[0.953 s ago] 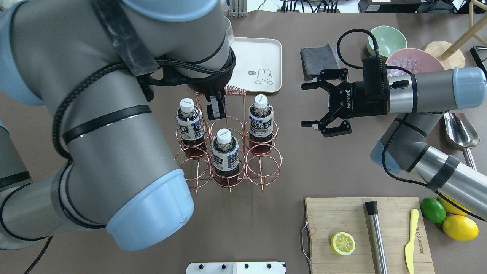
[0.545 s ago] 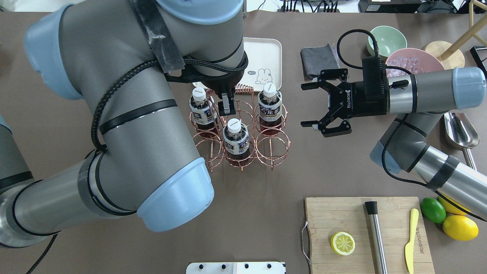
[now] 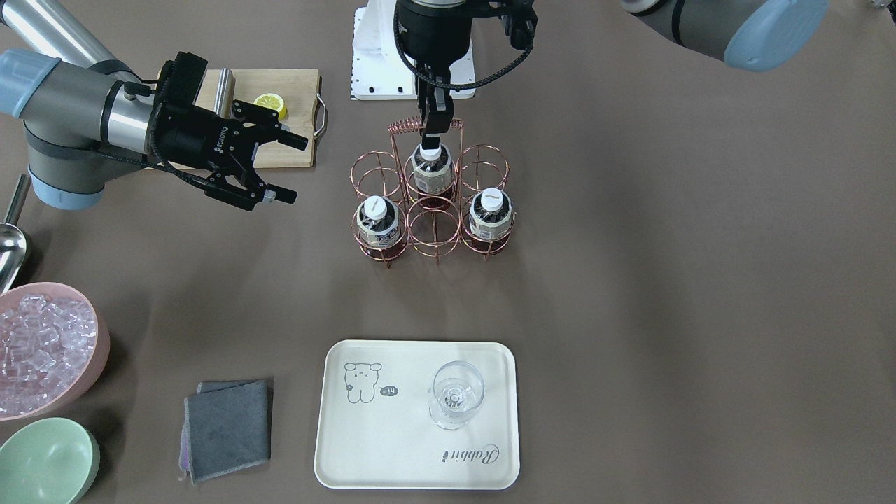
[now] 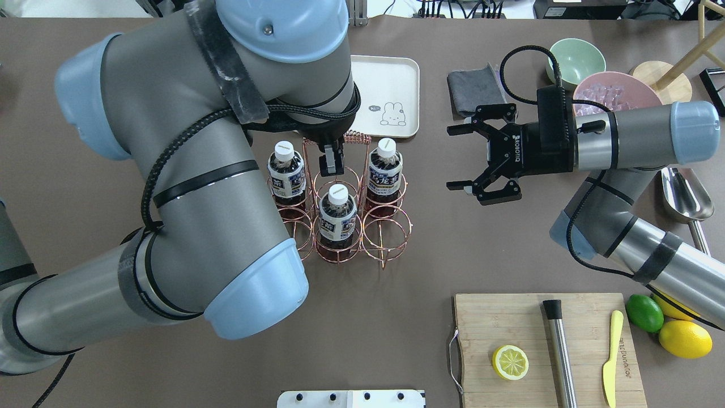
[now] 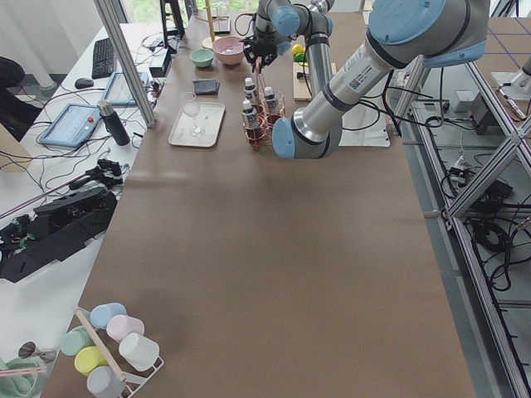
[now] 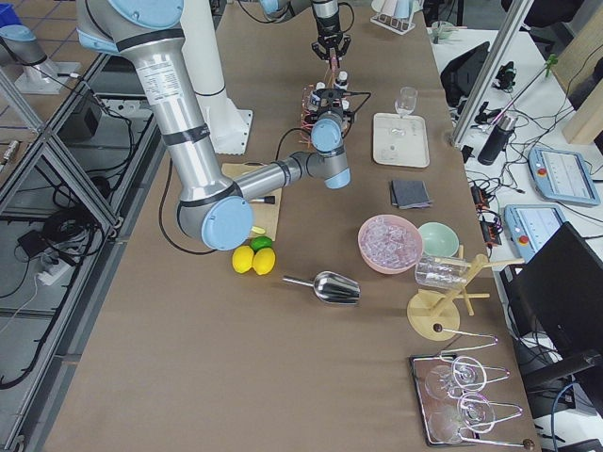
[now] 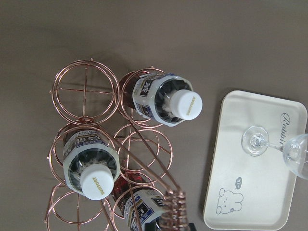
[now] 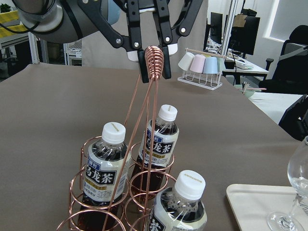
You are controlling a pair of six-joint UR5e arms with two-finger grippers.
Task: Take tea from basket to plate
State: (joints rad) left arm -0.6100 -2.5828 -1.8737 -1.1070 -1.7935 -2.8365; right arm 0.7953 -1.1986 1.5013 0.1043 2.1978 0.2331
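The copper wire basket [image 4: 385,238] stands mid-table and holds three tea bottles [image 4: 337,218] [image 4: 285,174] [image 4: 385,171]. My left gripper [image 4: 331,163] is shut on the coiled top of the basket's handle [image 8: 154,55], directly over the basket; the front view [image 3: 435,127] shows the same. The cream plate [image 4: 391,79] lies just beyond the basket, with a wine glass [image 3: 456,393] standing on it. My right gripper [image 4: 461,158] is open and empty, to the right of the basket and level with the bottles. The left wrist view looks down on the bottles [image 7: 185,103] and plate [image 7: 240,192].
A grey cloth [image 4: 473,88], a green bowl [image 4: 575,56] and a pink ice tub [image 4: 614,90] lie at the back right. A cutting board [image 4: 510,323] with a lemon half, muddler and yellow knife is at the front right, beside whole citrus [image 4: 682,337]. A metal scoop [image 4: 685,195] is nearby.
My left gripper, holding the handle, shifted the basket right and toward the plate, then back a little left and nearer. The right arm has barely moved.
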